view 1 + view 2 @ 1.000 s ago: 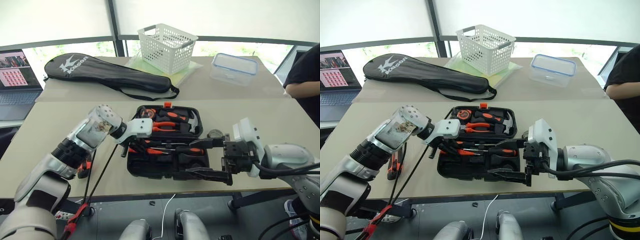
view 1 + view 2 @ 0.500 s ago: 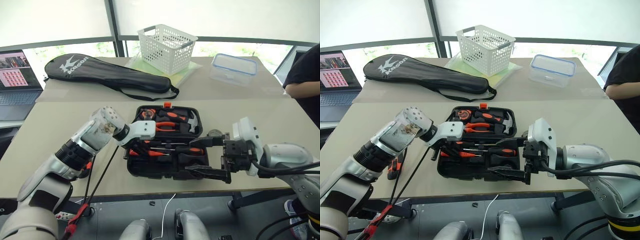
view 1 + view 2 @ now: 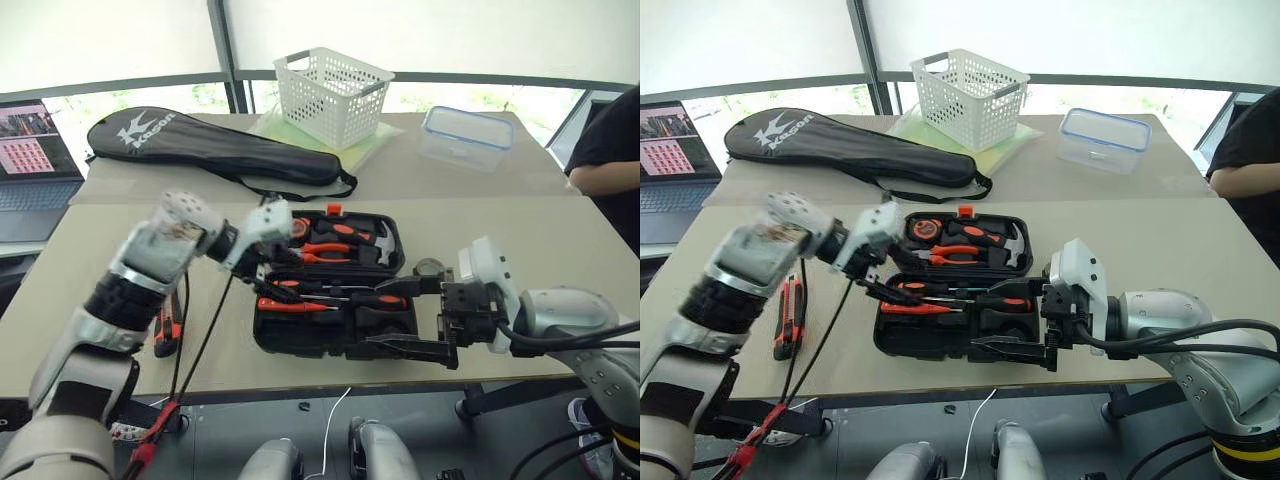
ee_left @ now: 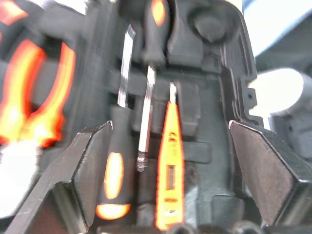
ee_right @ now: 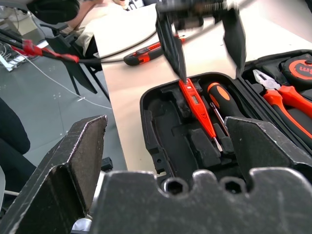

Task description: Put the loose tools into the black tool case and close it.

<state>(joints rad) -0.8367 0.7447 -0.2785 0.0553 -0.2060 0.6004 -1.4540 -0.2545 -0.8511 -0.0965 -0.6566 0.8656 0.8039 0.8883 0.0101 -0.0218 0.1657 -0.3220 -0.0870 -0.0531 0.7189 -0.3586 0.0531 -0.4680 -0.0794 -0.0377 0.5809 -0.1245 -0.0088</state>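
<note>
Left eye view: the table (image 3: 90,245) carries the open black tool case (image 3: 335,340) near its front edge, lid flat toward the far side. Since a second ago my left claw (image 3: 268,262) has spread from nearly shut to wide and lifted off the near tray; I read this as a release. The slim orange tester screwdriver (image 4: 168,170) now lies in the tray beside two screwdrivers (image 4: 113,170), so that tool is stowed. My right claw (image 3: 408,315) has kept still, jaws wide and empty, spanning the case's right front corner. The utility knife (image 3: 166,335) lies loose on the table left of the case, well apart, and looks like my next pickup. Room to move is open on the left; the front table edge and the cables (image 3: 195,350) hanging there crowd the knife.
</note>
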